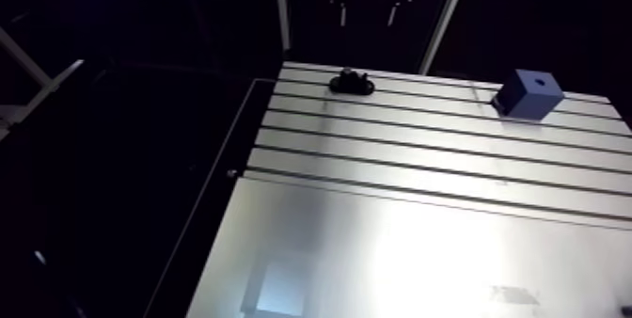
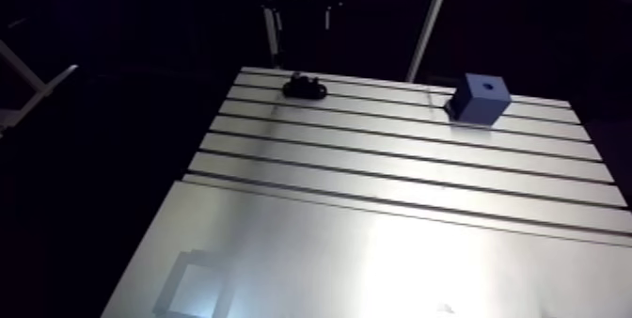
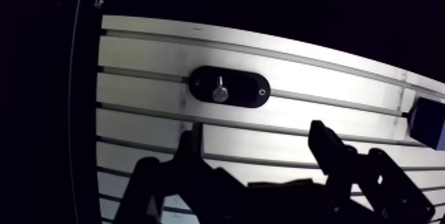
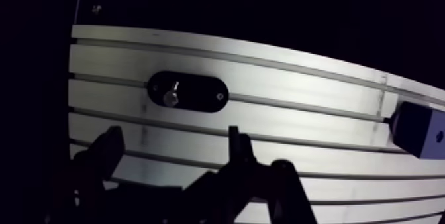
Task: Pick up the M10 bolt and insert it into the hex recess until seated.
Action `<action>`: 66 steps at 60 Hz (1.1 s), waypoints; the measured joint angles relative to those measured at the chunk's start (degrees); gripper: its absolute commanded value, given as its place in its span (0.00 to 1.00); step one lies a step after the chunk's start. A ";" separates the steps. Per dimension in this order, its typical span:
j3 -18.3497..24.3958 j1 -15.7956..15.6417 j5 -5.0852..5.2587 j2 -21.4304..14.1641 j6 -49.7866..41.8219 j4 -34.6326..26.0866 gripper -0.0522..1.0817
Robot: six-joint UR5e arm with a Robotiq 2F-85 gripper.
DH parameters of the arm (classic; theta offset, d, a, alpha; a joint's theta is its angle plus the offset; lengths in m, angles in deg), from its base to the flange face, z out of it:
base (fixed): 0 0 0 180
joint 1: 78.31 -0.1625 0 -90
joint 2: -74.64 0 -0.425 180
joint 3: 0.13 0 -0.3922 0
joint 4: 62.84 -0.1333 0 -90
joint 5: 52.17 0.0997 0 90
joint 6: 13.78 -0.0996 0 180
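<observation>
Gripper [image 3: 255, 130]: fingers spread wide, nothing between them, both tips clear of the table [image 1: 423, 246]. Wrist view looks down at a slant past the fingers onto the slotted surface. M10 bolt [image 3: 220, 92] stands on a black oval plate [image 3: 246, 84]. Its long axis is roughly perpendicular to the table and its bright rounded end is up toward the camera; cannot tell for certain which end that is. A small hole shows in the plate just beside the bolt. Bolt lies ahead of the finger gap, apart from both tips, nearer the finger on the side away from the blue block [image 1: 527, 96]. Plate lies lengthwise along a table slot, near the table's far edge in the arm view. Blue block sits on the same far strip of table, well apart from the plate. It has a dark recess [image 2: 484, 85] in its top face; the shape of the recess is too small to read. In the arm view the wrist hangs dim from the upper edge, above the table's far side, over the plate's end of the table.
</observation>
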 measured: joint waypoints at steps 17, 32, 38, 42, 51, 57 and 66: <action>-0.30 -0.61 0.71 1.70 0.49 1.97 0.34; -0.43 -0.95 1.47 3.11 0.74 2.73 0.38; -0.47 -1.15 1.53 3.59 0.82 2.81 0.38; -0.48 -1.27 1.56 3.94 0.86 2.83 0.39; -0.54 -1.42 1.53 4.60 0.94 3.42 0.40; -0.59 -1.45 1.48 5.03 0.96 4.21 0.40; -0.57 -1.47 1.41 5.75 1.02 5.08 0.41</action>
